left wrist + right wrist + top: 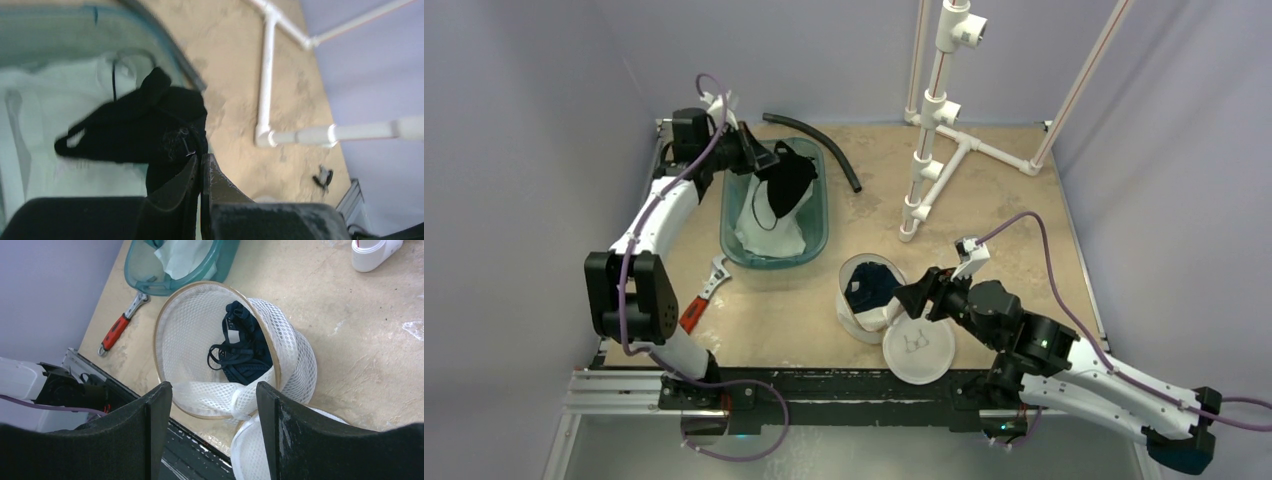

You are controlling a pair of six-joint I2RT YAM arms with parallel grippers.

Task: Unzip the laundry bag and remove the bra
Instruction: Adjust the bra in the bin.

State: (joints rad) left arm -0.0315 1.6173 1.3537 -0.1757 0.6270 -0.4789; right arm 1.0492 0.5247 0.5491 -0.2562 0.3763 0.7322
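The left end effector (759, 160) is pinched together on a black bra (786, 185), which hangs from its fingertips (196, 167) over the far end of the teal tub (824, 222). Below the bra, a white cloth (769, 235) lies in the tub. A black hose (819, 140) curves on the desk (1004, 220) just behind the tub, and a red-handled wrench (704, 295) lies at its near left corner.

On the other side, the right end effector (914, 298) has its fingers (160, 410) well apart, straddling the near rim of the laundry bag (295, 355) without gripping it. The bag stands upright near the front middle of the desk, mouth wide open, with a dark blue strappy garment (242, 350) inside. Its round lid (918, 350) lies flat just beside it, the bra outline facing up. A white pipe frame (934, 120) stands at the back right.
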